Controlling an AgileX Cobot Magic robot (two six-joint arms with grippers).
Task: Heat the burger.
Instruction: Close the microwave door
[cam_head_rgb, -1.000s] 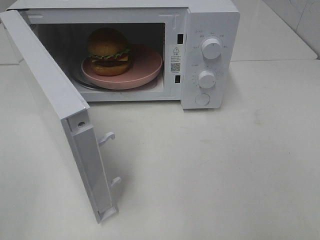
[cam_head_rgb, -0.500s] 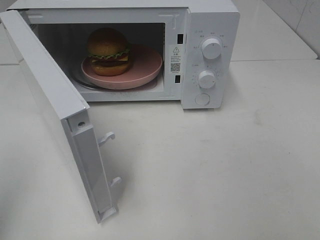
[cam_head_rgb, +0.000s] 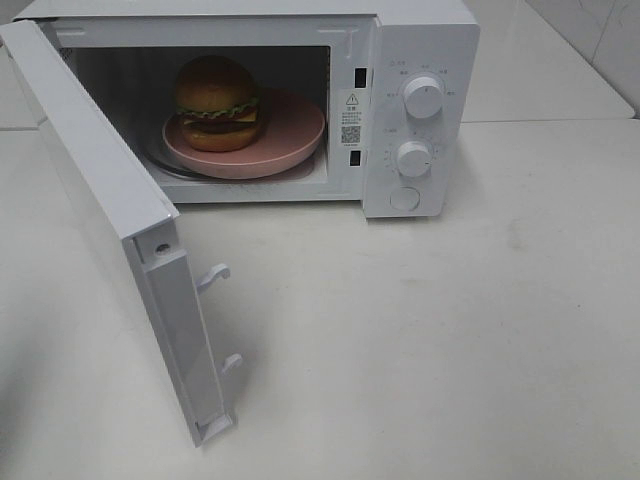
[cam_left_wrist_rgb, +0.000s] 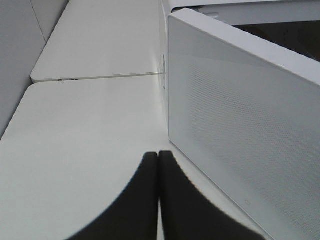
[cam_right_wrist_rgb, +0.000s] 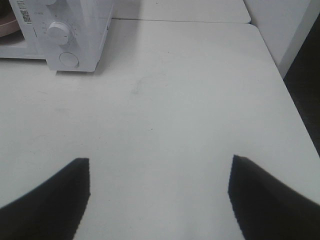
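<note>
Exterior high view: glossy golden-brown burger (cam_head_rgb: 218, 100) sits on a flat pink plate (cam_head_rgb: 295, 135) inside the white boxy microwave (cam_head_rgb: 420, 40); its white door (cam_head_rgb: 100, 190) hangs wide open. Loading is judged complete, and closing is the step in hand.

Left wrist view: left gripper (cam_left_wrist_rgb: 158, 162), fingers pressed together, hovers beside the microwave's door, placed to push it shut.

Right wrist view: right gripper (cam_right_wrist_rgb: 159, 162), spread and empty, hangs in front of the microwave.

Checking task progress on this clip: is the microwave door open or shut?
Open. The door stands wide toward the camera with its latch hooks exposed, and the burger on the pink plate is visible inside.
</note>
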